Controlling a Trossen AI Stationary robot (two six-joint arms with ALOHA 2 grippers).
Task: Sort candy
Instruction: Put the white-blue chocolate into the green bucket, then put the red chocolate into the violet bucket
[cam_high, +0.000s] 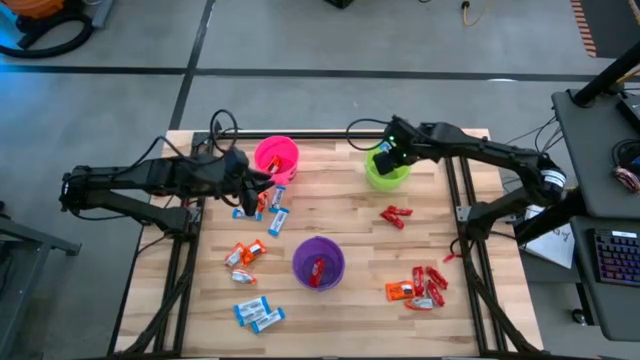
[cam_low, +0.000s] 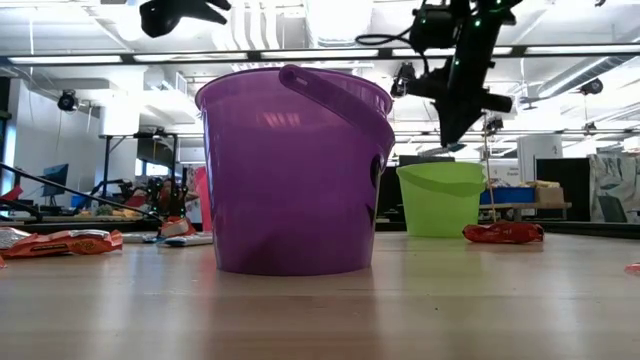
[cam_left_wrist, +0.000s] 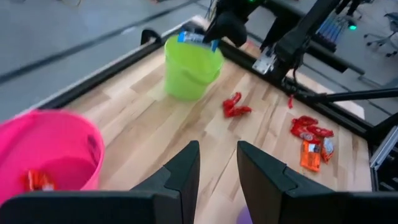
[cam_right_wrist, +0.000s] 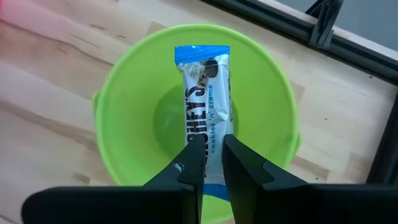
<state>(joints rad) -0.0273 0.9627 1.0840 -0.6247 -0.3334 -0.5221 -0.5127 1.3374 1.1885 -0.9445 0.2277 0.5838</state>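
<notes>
My right gripper (cam_right_wrist: 211, 155) hovers over the mouth of the green cup (cam_right_wrist: 124, 93), shut on a blue-and-white wrapped candy (cam_right_wrist: 205, 87). In the high view it sits near the far edge of the table (cam_high: 385, 150), a little right of centre. My left gripper (cam_left_wrist: 217, 168) is open and holds nothing, beside the pink cup (cam_high: 277, 157), which has an orange candy (cam_left_wrist: 37, 180) inside. The purple cup (cam_high: 318, 262) stands on the table near the middle and holds a red candy (cam_high: 318, 268). Loose candies lie flat on the wood: blue ones (cam_high: 258, 315), orange ones (cam_high: 243, 253) and red ones (cam_high: 397, 215). My right gripper pinches the blue-and-white candy between its two fingers, near one end (cam_right_wrist: 211, 140). The fingers come from above, pointing down into the green cup. The candy is lifted clear and is held about level over the cup's mouth.
A cluster of red and orange candies (cam_high: 420, 285) lies near the right edge. More blue and orange candies (cam_high: 270, 205) sit by my left gripper. Black rails (cam_high: 455, 190) frame the table's sides. Bare wood lies between the green and purple cups.
</notes>
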